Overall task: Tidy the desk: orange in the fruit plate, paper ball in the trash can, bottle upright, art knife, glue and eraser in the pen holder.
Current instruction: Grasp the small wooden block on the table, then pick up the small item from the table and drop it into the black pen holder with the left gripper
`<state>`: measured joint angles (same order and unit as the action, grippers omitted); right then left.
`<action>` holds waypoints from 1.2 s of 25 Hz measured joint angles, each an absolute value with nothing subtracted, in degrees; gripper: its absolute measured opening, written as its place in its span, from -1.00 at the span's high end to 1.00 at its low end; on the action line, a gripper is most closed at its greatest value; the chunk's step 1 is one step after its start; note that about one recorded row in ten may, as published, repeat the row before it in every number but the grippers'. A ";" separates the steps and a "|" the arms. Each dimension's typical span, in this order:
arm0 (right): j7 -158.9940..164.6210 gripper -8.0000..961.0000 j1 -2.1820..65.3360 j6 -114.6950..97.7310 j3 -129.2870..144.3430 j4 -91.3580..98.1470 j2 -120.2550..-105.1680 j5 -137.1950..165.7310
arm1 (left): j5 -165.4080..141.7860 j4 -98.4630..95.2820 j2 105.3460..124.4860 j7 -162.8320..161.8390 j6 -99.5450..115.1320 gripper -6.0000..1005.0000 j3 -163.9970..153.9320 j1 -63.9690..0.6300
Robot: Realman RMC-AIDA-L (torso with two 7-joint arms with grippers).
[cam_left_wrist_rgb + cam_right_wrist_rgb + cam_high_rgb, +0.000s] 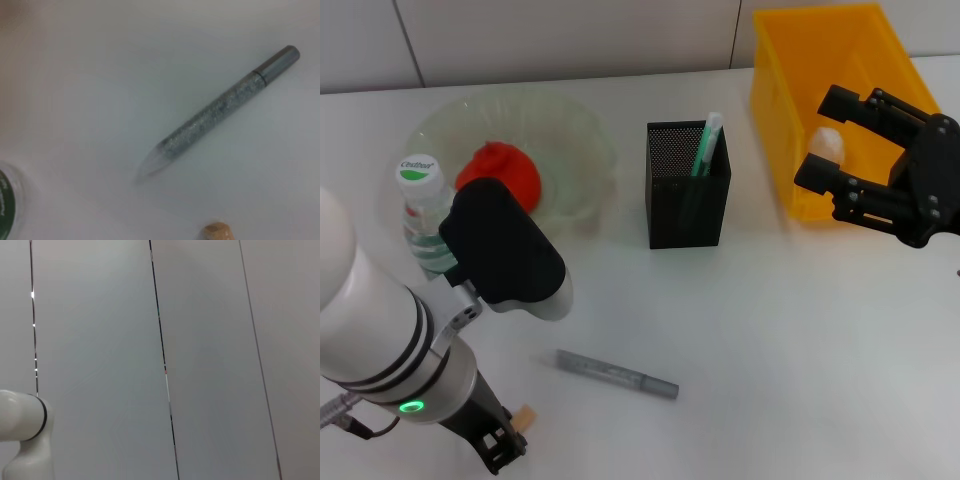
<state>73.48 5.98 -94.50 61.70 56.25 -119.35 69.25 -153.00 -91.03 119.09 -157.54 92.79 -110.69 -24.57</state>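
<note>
Inside fruit plate [575, 140]: orange [505, 172].

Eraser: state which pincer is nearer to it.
Left. The left pincer sits low at the desk's near edge, right beside the eraser; the right pincer hovers open, far off over the trash can.

From the head we look forward and down over the whole desk [770, 330], back to the wall, with both arms in sight. Our left wrist camera sits close above the desk, facing down at the grey stick [220, 107], the eraser [218, 232] and an edge of the bottle [7, 205]. The head view also shows that stick [617, 374], the eraser [526, 417] and the bottle [423, 212]. Our right wrist camera faces a panelled wall [210, 340], with part of a white arm [25, 435] in frame.
</note>
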 joint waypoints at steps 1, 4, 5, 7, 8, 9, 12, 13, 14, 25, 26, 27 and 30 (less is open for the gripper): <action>73.48 -0.70 5.98 -94.51 61.70 56.25 -119.35 69.25 | -152.99 -91.01 119.09 -157.55 92.80 0.48 -110.84 -24.63; 73.48 -0.70 5.97 -94.59 61.70 56.22 -119.35 69.26 | -152.99 -91.07 119.10 -157.55 92.81 0.48 -111.03 -24.69; 73.47 -0.70 5.95 -94.61 61.70 56.14 -119.35 69.25 | -152.99 -91.07 119.10 -157.55 92.81 0.48 -111.03 -24.69; 73.48 -0.70 5.92 -94.94 61.50 55.88 -119.35 69.25 | -153.00 -91.38 119.09 -157.57 92.78 0.48 -111.08 -24.77; 73.47 -0.70 5.95 -95.20 61.28 55.68 -119.35 69.26 | -153.00 -91.38 119.09 -157.57 92.78 0.50 -111.08 -24.77; 73.47 -0.70 6.08 -95.67 60.87 55.38 -119.35 69.25 | -152.99 -91.40 119.09 -157.57 92.80 0.51 -111.08 -24.87; 73.47 -0.70 6.61 -97.20 59.37 54.12 -119.35 69.25 | -152.80 -91.46 119.09 -157.49 92.86 0.56 -111.06 -25.11; 73.48 -0.70 6.72 -97.57 59.06 53.88 -119.35 69.25 | -152.78 -91.53 119.09 -157.45 92.86 0.57 -111.07 -25.20; 73.47 -0.70 6.81 -97.95 58.64 53.66 -119.35 69.25 | -152.78 -91.57 119.09 -157.36 92.86 0.59 -111.08 -25.22; 73.47 -0.70 6.81 -98.27 58.23 53.43 -119.35 69.38 | -152.75 -92.91 119.09 -157.01 92.55 0.71 -111.34 -25.49; 73.47 -0.70 6.83 -98.27 58.22 53.43 -119.35 69.52 | -152.70 -93.58 119.08 -157.01 92.55 0.70 -111.24 -25.47; 73.47 -0.70 6.86 -98.27 58.22 53.43 -119.35 69.69 | -152.63 -94.24 119.09 -157.01 92.55 0.70 -111.15 -25.43; 73.48 -0.70 6.86 -98.02 58.31 53.43 -119.34 69.94 | -152.55 -96.82 119.09 -157.00 92.19 0.69 -110.85 -25.21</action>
